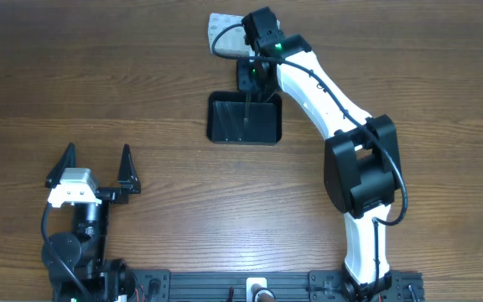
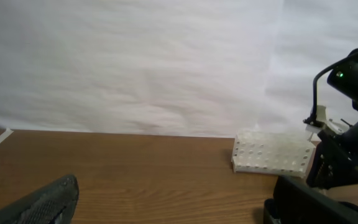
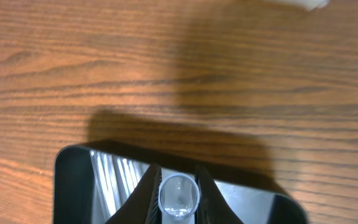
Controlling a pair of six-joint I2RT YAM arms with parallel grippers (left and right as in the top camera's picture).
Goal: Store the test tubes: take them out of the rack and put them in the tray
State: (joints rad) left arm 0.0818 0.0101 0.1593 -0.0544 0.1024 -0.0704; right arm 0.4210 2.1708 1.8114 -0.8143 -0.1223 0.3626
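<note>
Rack [image 1: 223,32]: far centre.
Tray [image 1: 225,127]: just nearer.
Right gripper [image 1: 251,82]: holding test tube [image 1: 247,109] over tray's far side.
Left gripper [image 1: 96,164]: near left, fingers spread.

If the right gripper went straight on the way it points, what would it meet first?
Likely the black tray: the right gripper points down over it, and the test tube it holds would touch first. Depth unclear.

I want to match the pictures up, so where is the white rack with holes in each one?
Top view: the white rack is near the top edge, just above the black tray.
Left wrist view: on the table before the white backdrop, beside the right arm, at.
Right wrist view: probably the white corner across the bare wood from the tray.
Shared landmark: the right arm's green light, next to the rack.
</note>
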